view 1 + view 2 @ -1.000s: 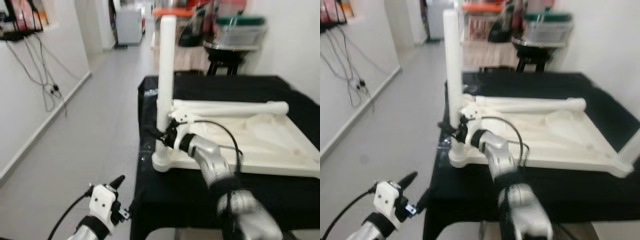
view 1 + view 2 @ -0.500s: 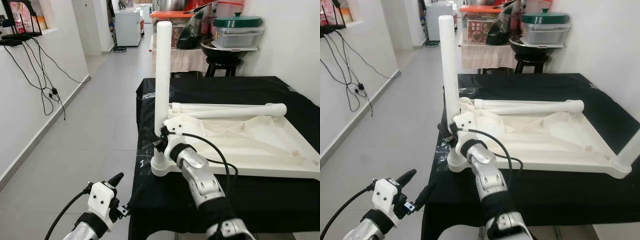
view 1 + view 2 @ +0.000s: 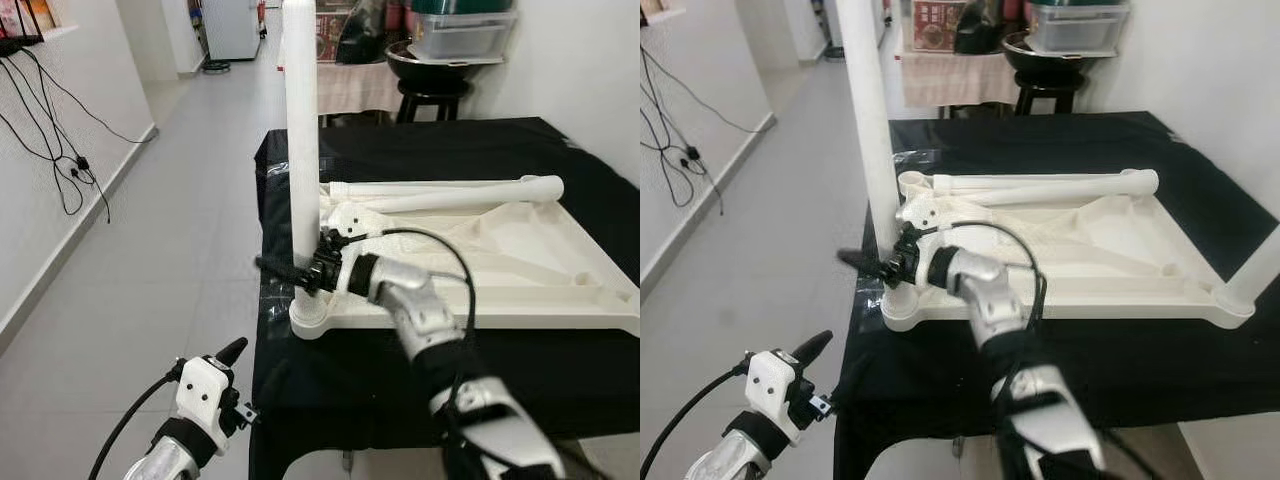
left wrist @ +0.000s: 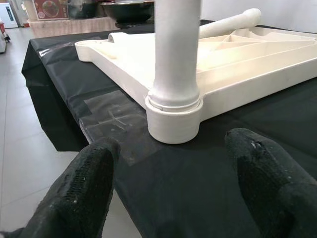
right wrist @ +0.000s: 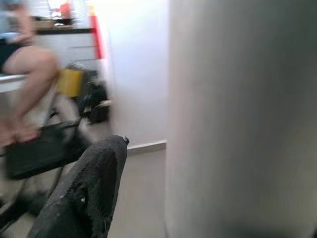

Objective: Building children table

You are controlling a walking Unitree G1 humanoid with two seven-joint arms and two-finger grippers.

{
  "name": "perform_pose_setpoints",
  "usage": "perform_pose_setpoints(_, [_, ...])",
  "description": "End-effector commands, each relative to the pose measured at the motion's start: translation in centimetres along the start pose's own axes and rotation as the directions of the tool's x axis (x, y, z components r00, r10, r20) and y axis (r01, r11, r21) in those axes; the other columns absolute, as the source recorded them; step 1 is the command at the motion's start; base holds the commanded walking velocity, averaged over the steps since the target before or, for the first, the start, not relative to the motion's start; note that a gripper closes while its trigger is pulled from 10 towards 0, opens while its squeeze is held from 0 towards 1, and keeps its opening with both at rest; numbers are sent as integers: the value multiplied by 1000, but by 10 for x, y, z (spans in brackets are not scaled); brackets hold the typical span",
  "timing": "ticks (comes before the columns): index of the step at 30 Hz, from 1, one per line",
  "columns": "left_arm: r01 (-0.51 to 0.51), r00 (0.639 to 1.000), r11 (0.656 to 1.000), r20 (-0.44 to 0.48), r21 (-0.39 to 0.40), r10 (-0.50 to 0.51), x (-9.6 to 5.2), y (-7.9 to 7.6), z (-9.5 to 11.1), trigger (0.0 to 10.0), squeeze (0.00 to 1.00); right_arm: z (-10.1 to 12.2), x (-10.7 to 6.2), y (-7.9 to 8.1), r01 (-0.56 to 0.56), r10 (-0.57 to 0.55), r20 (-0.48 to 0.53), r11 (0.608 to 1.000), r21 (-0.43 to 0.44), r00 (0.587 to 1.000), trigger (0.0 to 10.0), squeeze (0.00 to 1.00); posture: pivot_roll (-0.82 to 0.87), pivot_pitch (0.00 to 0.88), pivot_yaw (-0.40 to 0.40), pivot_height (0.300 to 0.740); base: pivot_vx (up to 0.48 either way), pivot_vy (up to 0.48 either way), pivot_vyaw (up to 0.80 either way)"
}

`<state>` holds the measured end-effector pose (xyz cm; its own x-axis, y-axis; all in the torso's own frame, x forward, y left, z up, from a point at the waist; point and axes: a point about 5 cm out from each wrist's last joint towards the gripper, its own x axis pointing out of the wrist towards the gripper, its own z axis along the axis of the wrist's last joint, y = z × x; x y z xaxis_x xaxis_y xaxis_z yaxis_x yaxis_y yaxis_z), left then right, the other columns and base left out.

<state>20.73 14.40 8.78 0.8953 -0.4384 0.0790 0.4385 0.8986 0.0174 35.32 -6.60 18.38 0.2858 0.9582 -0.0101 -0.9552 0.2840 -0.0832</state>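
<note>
**Right gripper partway up the upright leg**

While the black-draped table point(image 3: 480, 370) took up most of the scene, the white children's tabletop point(image 3: 560, 270) lay upside down across it, ribbed underside showing, with one corner at the table's near left edge. From the socket point(image 3: 308, 318) at that corner the upright leg point(image 3: 302, 140) rose vertically, seated in its collar. A second loose leg point(image 3: 450, 190) lay flat along the far side of the tabletop, resting on its rim. At the right edge of the right eye view, another white post point(image 3: 1258, 268) stood at the tabletop's near right corner.

Behind the table stood a black stool point(image 3: 432, 95) carrying a dark bowl and a lidded container. Grey floor point(image 3: 150, 270) ran along the left, with cables point(image 3: 60, 140) hanging on the white wall.

The right gripper point(image 3: 300, 272) reached in from the tabletop side at the lower-middle part of the upright leg, well above the socket. One black finger point(image 5: 84, 193) showed beside the leg's blurred white surface; whether the fingers clamped the leg could not be told.

The left gripper point(image 4: 173, 183) hung low beside the table's near left corner, its two fingers point(image 4: 79, 193) spread wide and holding nothing, pointed toward the socket.
</note>
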Motion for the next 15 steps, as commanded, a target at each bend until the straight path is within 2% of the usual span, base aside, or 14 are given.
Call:
perform_pose_setpoints(1, [-5,1000,1000,-28,-5,4,-2,0,-5,10000,0,-11,5,9,-111,112,-27,993,36,993,10000,0,20,0,-6,740,0,0,0])
perform_pose_setpoints(4, [-4,999,1000,-32,-4,4,-3,0,-6,10000,0,-11,9,-2,-68,72,-45,994,82,996,10000,0,33,0,-3,740,0,0,0])
perform_pose_setpoints(8, [-4,999,1000,-33,-4,4,-4,0,-6,10000,0,-10,10,-4,-56,60,-48,994,90,997,10000,0,33,0,-3,740,0,0,0])
perform_pose_setpoints(9, [-5,999,1000,-35,-4,5,-5,0,-6,10000,0,-10,9,-4,-74,78,-34,992,106,996,0,0,36,0,3,740,0,0,0])
perform_pose_setpoints(15, [-6,999,1000,-38,-4,6,-5,0,-6,10000,0,-13,5,-5,-67,70,-24,991,113,997,0,0,33,0,6,740,0,0,0])
